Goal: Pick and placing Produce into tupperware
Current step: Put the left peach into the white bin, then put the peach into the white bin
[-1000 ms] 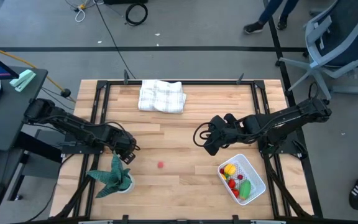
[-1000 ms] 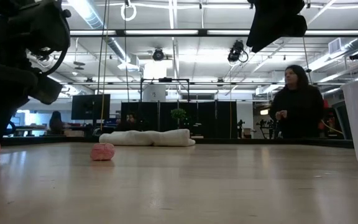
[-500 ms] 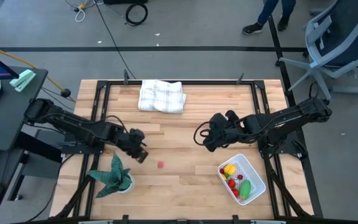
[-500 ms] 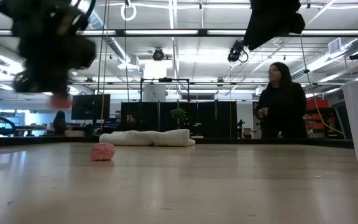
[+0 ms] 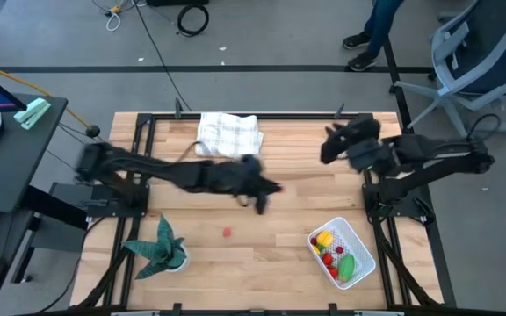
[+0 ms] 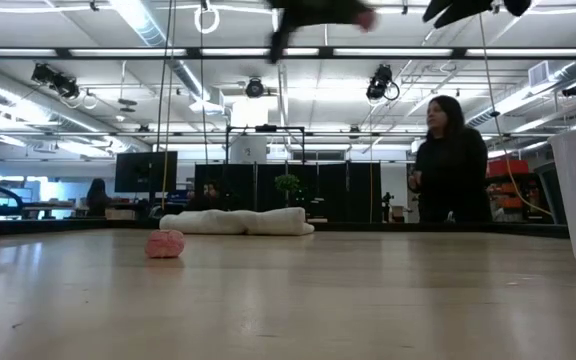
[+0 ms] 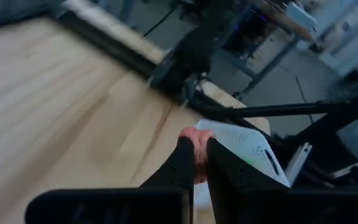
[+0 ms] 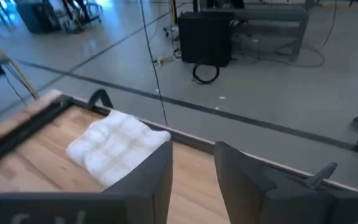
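Over mid-table, our left gripper (image 5: 262,195) is now reaching, having swung away from the potted plant (image 5: 161,248) since a second ago. Its fingers (image 7: 188,163) are pinching a pinkish produce piece (image 7: 197,138), mostly hidden between them, so we cannot tell which way it points. Ahead of it the tupperware (image 5: 343,251) is lying with its long axis slanted. Behind it a pink piece (image 5: 227,233) is resting. Our right gripper (image 5: 329,151), half spread, has pulled up and back, off to the right of the cloth (image 5: 227,135).

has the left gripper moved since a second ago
Yes. The left gripper has swung from beside the potted plant toward the tupperware, pinching a pinkish piece.
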You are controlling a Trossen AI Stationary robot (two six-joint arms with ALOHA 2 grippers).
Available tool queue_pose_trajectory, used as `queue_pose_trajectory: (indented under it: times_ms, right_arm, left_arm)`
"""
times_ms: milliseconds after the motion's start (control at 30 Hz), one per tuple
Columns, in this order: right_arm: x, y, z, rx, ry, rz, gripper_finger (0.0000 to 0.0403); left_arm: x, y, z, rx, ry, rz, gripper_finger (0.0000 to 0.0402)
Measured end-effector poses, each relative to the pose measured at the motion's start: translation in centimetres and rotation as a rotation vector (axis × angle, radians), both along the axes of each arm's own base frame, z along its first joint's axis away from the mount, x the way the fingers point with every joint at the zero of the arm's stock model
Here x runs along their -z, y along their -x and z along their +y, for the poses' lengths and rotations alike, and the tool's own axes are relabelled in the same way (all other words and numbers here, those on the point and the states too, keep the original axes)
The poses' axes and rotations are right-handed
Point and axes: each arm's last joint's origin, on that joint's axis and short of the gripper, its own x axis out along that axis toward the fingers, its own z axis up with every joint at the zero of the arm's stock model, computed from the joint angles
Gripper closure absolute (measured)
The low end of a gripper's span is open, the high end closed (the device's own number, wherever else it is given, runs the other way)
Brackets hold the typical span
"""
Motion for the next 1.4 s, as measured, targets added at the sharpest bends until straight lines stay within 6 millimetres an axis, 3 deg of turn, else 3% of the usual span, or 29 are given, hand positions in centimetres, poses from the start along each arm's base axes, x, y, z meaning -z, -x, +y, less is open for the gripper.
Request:
queue_pose_trajectory:
  times_ms: [167, 267, 400, 533, 733, 933, 1167, 1300, 1400]
  right_arm:
    - [-1.1, 2.6, -0.6, -0.013, -0.027, -0.049, 0.0275]
    - [-1.1, 3.4, -0.7, -0.037, -0.041, -0.027, 0.0275]
    - [-0.6, 3.7, -0.7, -0.069, -0.068, 0.039, 0.0275]
    - [0.0, 3.7, -0.6, -0.077, -0.093, 0.104, 0.0275]
    - [0.7, 3.2, -0.6, -0.058, -0.106, 0.163, 0.0275]
    - [1.1, 2.3, -0.4, -0.061, -0.108, 0.195, 0.0275]
    - [1.6, 1.5, -0.2, -0.102, -0.156, 0.231, 0.0275]
    - [1.8, 1.4, 0.0, -0.165, -0.184, 0.272, 0.0275]
    - [1.9, 1.4, 0.1, -0.231, -0.215, 0.307, 0.0275]
  left_arm:
    - [-0.5, -8.8, -0.7, 0.211, -0.069, -0.087, 0.0374]
    - [0.0, -13.0, -1.9, 0.34, -0.065, -0.137, 0.0376]
    - [3.3, -16.9, -3.7, 0.437, -0.041, -0.08, 0.0374]
    - [7.6, -19.2, -5.6, 0.535, -0.041, -0.02, 0.0371]
    - [11.7, -19.6, -7.2, 0.622, -0.119, 0.096, 0.0352]
    - [12.3, -19.1, -7.7, 0.654, -0.146, 0.166, 0.0275]
    - [9.6, -18.8, -6.3, 0.593, -0.058, 0.172, 0.0189]
    - [7.7, -17.4, -4.2, 0.557, 0.056, 0.314, 0.0178]
    - [5.7, -15.2, -2.5, 0.567, 0.076, 0.465, 0.0186]
